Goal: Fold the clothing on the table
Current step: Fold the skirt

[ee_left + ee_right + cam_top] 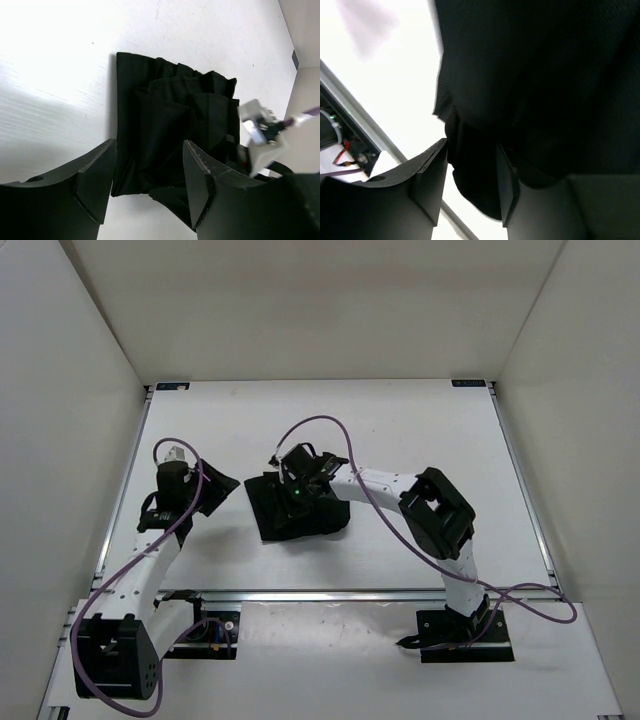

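Right end effector [471, 146] parted low over the clothing [310, 518], arm bent in from its right. Left end effector [148, 145] wide, empty, just left of the clothing. Clothing folded, central on white bench [400, 420]; white walls [320, 300] around.

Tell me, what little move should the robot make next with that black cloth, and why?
Probably lift the right gripper straight up off the clothing. The clothing lies in a compact folded bundle on the table, the right gripper's jaws stand apart right above it, and the left gripper is open off to the side, holding nothing.
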`<state>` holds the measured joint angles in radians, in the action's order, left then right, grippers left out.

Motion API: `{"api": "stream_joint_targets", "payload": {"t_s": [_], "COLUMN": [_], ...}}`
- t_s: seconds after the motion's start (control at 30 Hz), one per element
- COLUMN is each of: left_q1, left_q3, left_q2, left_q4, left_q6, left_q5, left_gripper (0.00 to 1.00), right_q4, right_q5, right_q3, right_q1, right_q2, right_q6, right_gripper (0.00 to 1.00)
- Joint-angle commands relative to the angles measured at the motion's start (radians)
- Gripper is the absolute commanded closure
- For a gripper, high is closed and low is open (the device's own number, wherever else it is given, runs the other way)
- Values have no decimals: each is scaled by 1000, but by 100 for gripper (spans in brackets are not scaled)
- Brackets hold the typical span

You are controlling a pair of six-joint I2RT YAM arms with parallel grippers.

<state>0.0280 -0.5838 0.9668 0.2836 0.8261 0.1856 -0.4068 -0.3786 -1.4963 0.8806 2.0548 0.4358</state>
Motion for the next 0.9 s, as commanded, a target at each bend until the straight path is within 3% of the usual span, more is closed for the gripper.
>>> {"api": "stream_joint_targets", "payload": {"t_s": [0.0, 0.2, 0.3, 0.43, 0.57, 0.63, 0.73, 0.87], "left_q1": [-3, 55, 114, 341, 450, 483, 500, 409], "left_q3": [-56, -16, -5, -82, -45, -31, -76, -88], "left_q2": [-30, -42, -31, 42, 99, 136, 231, 355], "left_q4": [31, -23, -31, 15, -84, -126, -57, -27], "left_q6": [-28, -24, -24, -64, 14, 39, -39, -100], "left_q5": [-31, -18, -14, -132, -74, -48, -110, -88], "left_gripper": [35, 38, 40, 40, 44, 44, 42, 42], "right_q4": [17, 122, 50, 60, 112, 120, 73, -4], "right_q5": [70, 104, 171, 196, 165, 162, 171, 156], "right_q3": [-45, 105, 152, 279, 392, 415, 419, 419], "right_q1": [-15, -75, -113, -161, -200, -203, -216, -244], "right_q2": [-174, -427, -481, -559, -588, -604, -613, -642], "right_q6": [-12, 70, 90, 126, 167, 175, 175, 150], "right_gripper": [60, 43, 46, 56, 61, 61, 61, 63]}}
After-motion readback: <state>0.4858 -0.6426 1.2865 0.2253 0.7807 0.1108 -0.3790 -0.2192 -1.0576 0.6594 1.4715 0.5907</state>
